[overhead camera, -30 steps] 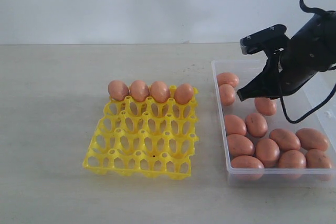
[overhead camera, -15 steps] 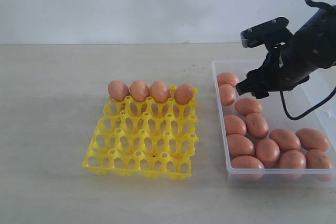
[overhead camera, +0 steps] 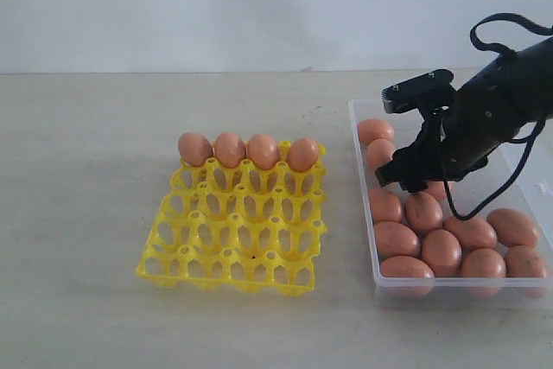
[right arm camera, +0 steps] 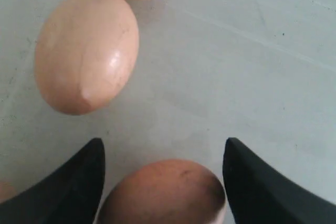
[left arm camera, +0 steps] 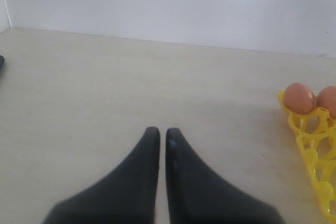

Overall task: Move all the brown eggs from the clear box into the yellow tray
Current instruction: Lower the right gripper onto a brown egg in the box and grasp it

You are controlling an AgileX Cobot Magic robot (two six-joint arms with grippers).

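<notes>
The yellow tray [overhead camera: 233, 239] lies left of centre with several brown eggs [overhead camera: 249, 150] along its back row. The clear box [overhead camera: 449, 287] at the right holds several more brown eggs [overhead camera: 441, 249]. My right gripper [overhead camera: 413, 181] is down inside the box near its left side. The right wrist view shows this gripper [right arm camera: 164, 142] open, its fingers straddling one egg [right arm camera: 163, 192]; another egg [right arm camera: 86, 51] lies beyond. My left gripper [left arm camera: 159, 130] is shut and empty over bare table, with the tray's corner [left arm camera: 312, 145] and two eggs [left arm camera: 299, 98] off to one side.
The pale table [overhead camera: 86, 213] stretches left of the tray. A white wall [overhead camera: 216, 6] rises behind the table. A black cable [overhead camera: 484, 196] loops from the right arm over the box.
The right gripper has opened. It came down and to the left inside the box, over an egg. The eggs in the tray have not moved.
</notes>
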